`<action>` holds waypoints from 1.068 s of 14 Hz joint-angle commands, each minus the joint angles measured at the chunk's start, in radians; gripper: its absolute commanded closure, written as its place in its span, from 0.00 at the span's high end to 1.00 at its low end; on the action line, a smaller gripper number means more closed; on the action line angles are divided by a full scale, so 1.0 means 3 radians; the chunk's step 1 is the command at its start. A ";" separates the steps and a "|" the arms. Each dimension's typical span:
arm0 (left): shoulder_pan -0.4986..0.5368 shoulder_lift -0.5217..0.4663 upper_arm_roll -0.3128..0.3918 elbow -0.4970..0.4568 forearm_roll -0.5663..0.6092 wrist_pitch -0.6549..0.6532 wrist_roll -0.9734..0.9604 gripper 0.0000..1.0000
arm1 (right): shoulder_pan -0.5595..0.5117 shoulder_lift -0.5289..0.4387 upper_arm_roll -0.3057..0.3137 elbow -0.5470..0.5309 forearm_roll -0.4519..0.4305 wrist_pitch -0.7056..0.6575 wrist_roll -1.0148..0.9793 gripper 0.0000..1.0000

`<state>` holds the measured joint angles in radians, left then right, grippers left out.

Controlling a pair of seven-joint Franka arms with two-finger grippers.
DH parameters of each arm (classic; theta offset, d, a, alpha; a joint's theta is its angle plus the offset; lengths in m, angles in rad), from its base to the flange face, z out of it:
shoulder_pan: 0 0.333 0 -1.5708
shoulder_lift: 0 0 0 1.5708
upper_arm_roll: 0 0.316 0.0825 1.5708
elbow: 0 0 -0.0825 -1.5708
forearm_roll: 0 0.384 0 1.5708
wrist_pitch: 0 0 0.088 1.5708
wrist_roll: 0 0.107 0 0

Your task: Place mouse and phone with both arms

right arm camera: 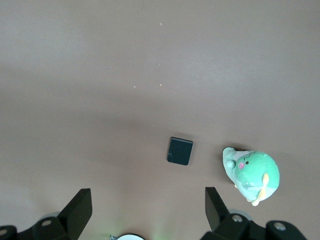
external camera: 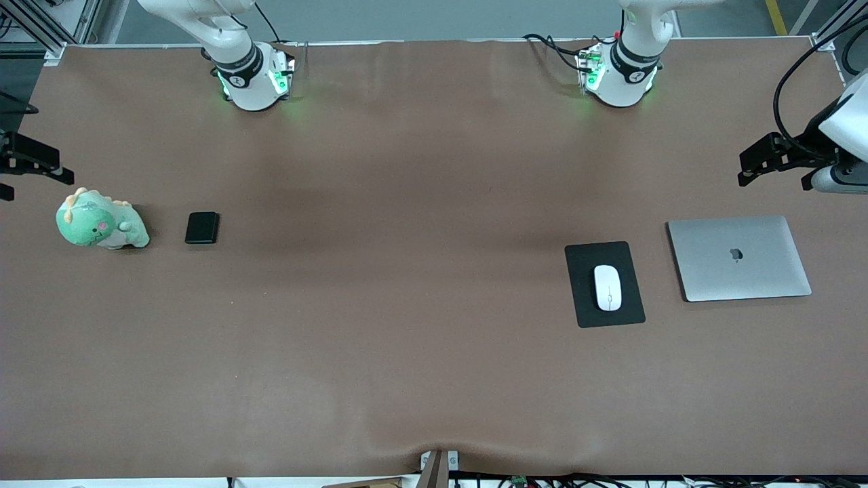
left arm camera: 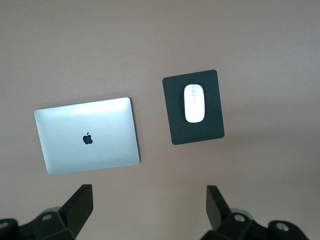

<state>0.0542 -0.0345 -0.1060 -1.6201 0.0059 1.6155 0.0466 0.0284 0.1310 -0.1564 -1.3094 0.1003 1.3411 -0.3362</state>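
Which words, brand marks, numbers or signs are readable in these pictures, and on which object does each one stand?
No words or numbers are readable.
Apple logo, a sign without letters: on the lid of the closed silver laptop.
The mouse, mouse pad, phone and green plush toy show no text.

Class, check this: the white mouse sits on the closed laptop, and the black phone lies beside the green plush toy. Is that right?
Not quite. The mouse sits on the black mouse pad, which lies beside the closed laptop; the front view and left wrist view show this. The phone does lie beside the green plush toy.
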 commanded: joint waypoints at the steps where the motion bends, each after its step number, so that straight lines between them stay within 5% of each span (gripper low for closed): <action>1: 0.0019 -0.0003 -0.0020 0.0072 0.0032 -0.0098 -0.0032 1.00 | -0.0105 -0.0349 0.0178 -0.0385 -0.0104 0.0055 0.0128 1.00; 6: 0.0014 0.0023 -0.0025 0.0062 0.0016 -0.0144 -0.0043 1.00 | -0.0120 -0.0508 0.0403 -0.0620 -0.0323 0.0146 0.0364 1.00; 15: 0.0019 0.0013 -0.0020 0.0067 0.0016 -0.0251 -0.0053 1.00 | -0.0161 -0.0580 0.0389 -0.0590 -0.0360 0.0188 0.0318 1.00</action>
<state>0.0539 -0.0312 -0.1068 -1.6168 0.0059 1.5604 0.0465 0.0021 -0.0251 -0.0562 -1.4840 0.0124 1.3945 -0.2397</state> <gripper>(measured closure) 0.000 0.000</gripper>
